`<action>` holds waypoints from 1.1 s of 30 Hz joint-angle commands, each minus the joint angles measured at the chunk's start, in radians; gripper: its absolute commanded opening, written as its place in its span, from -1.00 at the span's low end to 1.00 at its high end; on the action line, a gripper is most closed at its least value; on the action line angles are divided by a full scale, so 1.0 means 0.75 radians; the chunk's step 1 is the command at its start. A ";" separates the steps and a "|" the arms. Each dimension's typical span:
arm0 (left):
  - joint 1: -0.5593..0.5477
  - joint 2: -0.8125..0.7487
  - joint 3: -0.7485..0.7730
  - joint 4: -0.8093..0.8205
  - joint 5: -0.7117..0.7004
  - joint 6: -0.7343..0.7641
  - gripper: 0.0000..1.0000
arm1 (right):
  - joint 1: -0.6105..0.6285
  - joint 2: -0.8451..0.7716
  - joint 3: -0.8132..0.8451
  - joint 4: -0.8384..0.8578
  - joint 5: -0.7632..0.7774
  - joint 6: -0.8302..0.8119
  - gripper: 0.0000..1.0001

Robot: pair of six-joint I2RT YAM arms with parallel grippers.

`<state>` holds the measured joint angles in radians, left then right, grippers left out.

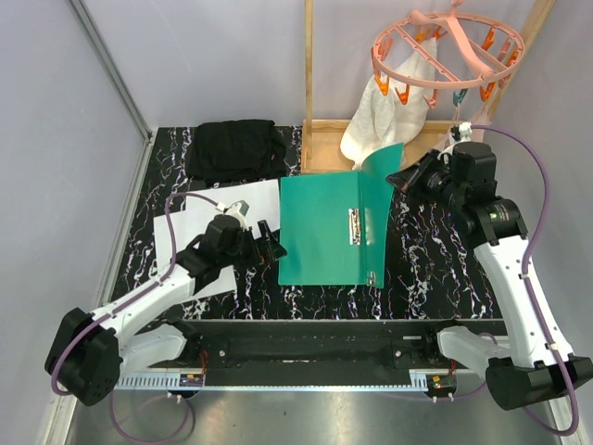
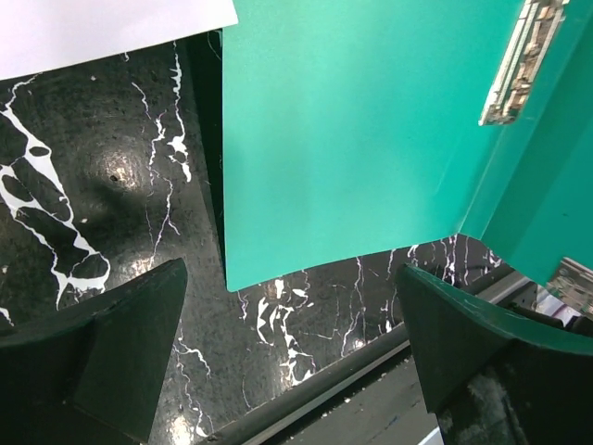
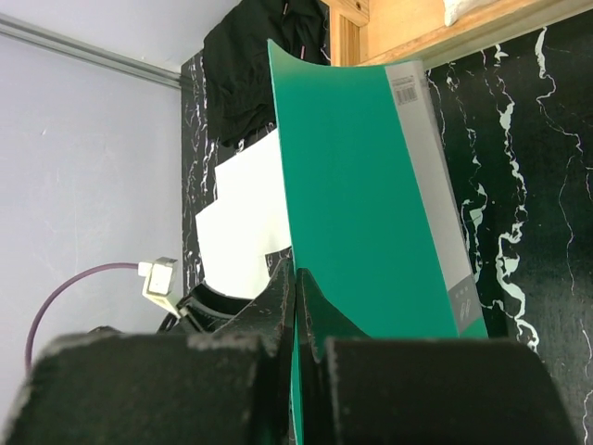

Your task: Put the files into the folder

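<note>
**Right jaws clamped on the lifted cover of the folder (image 1: 324, 232); left jaws gaping beside its left edge.**

The right jaws were pressed together on the outer edge of the teal cover, holding that half up and curved, while the other half lay flat on the counter (image 1: 426, 260) with a metal clip (image 1: 354, 225) showing near the spine. The left jaws stood wide apart with nothing between them, low over the counter by the folder's near-left corner. The files (image 1: 185, 227), white sheets, lay flat just left of the folder, partly under the left arm (image 1: 157, 292). Behind them lay a folded black cloth (image 1: 236, 148), and behind the folder stood a wooden frame (image 1: 324, 139).
</note>
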<state>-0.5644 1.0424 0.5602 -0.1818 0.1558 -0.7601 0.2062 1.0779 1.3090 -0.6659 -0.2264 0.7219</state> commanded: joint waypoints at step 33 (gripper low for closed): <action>-0.010 0.156 0.602 0.198 0.510 0.838 0.85 | -0.009 0.123 0.161 0.033 -0.901 -0.377 -1.00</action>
<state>-0.5640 1.1030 0.8604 0.0174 0.4328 -0.4599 0.2016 1.1706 1.3926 -0.7010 -0.6888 0.5446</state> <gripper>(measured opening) 0.915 0.009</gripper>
